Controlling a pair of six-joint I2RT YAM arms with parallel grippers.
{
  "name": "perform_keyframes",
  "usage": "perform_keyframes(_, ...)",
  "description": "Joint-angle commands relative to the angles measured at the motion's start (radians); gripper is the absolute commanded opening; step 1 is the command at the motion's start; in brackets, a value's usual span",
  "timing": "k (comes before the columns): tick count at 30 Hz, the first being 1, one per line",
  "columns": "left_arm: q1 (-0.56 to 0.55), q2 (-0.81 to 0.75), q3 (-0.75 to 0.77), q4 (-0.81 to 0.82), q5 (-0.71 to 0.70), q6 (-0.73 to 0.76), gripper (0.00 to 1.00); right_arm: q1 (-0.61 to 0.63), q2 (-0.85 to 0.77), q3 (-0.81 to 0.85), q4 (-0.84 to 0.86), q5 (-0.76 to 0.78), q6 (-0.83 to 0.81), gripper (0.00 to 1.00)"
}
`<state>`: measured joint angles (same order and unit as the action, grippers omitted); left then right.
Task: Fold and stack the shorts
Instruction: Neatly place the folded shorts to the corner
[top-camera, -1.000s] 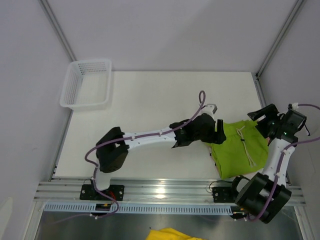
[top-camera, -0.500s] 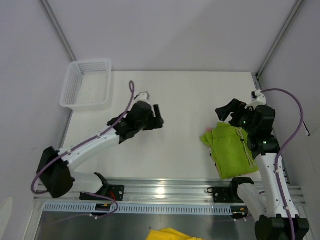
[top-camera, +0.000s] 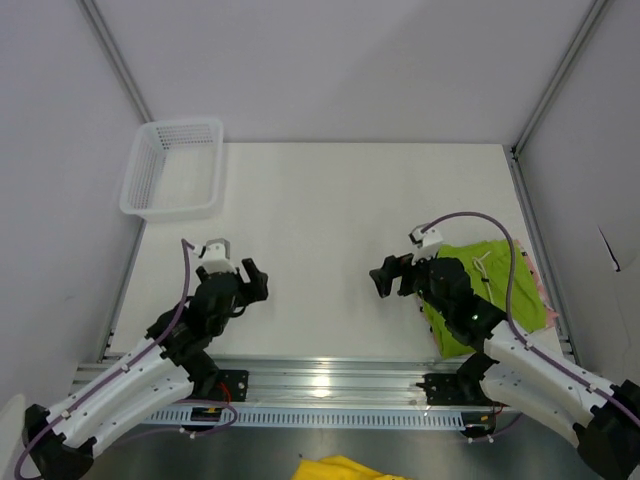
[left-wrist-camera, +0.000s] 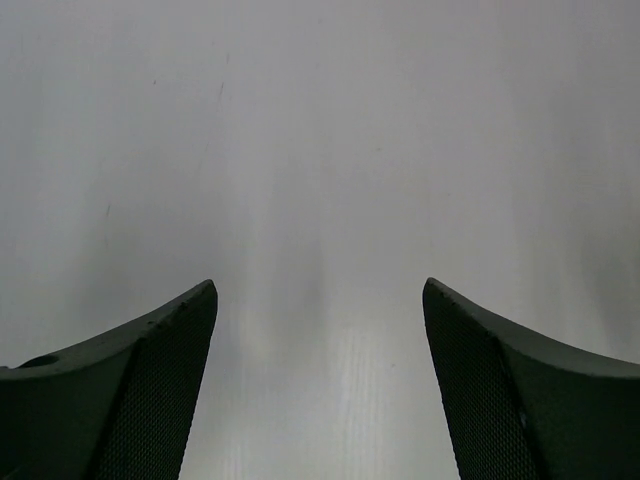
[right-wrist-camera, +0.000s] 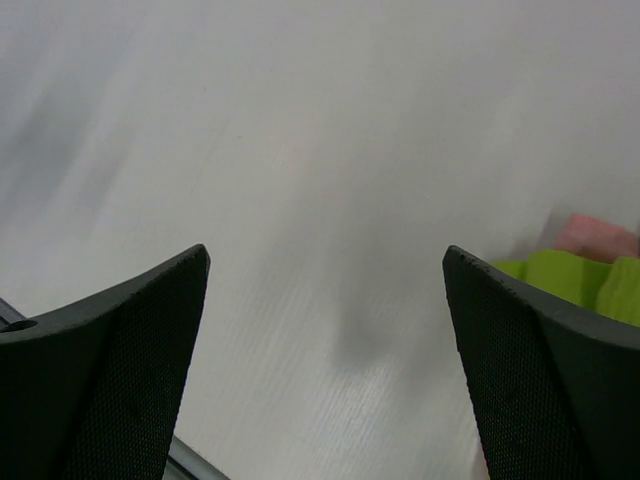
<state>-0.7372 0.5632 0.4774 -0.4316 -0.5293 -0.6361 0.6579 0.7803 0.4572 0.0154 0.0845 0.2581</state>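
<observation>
The lime green shorts lie folded at the right side of the table, on top of the pink shorts, of which only a thin edge shows. Both also show at the right edge of the right wrist view: green and pink. My right gripper is open and empty, just left of the stack, over bare table. My left gripper is open and empty at the near left, far from the shorts. The left wrist view shows only bare table between its fingers.
A white mesh basket stands at the far left corner. The metal rail runs along the near edge. Frame posts rise at the back corners. Something yellow lies below the rail.
Both arms have pulled back toward their bases. The left gripper has moved from the shorts to the near left. The right gripper has swung left of the stack. The green shorts now lie flat.
</observation>
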Motion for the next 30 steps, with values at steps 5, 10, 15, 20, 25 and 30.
perform_keyframes(5, 0.001, -0.200, -0.175, 0.146, 0.044, 0.145, 0.89, 0.183, 0.065, -0.112, 0.263, 0.222, 0.102, 0.99)
perform_keyframes(10, 0.001, -0.270, -0.223, 0.192, 0.046, 0.142, 0.99, 0.266, 0.050, -0.146, 0.302, 0.281, 0.072, 1.00)
perform_keyframes(15, 0.001, -0.270, -0.223, 0.149, 0.008, 0.075, 0.99, 0.286, 0.045, -0.153, 0.305, 0.302, 0.063, 0.99)
perform_keyframes(20, 0.001, -0.238, -0.220, 0.156, 0.002, 0.067, 0.99, 0.296, 0.042, -0.161, 0.314, 0.307, 0.058, 0.99)
perform_keyframes(25, 0.001, -0.198, -0.215, 0.175, 0.018, 0.075, 0.99, 0.345, -0.007, -0.195, 0.334, 0.343, 0.032, 0.99)
perform_keyframes(30, 0.001, -0.186, -0.211, 0.169, 0.017, 0.073, 0.99, 0.362, -0.082, -0.236, 0.345, 0.376, 0.032, 1.00)
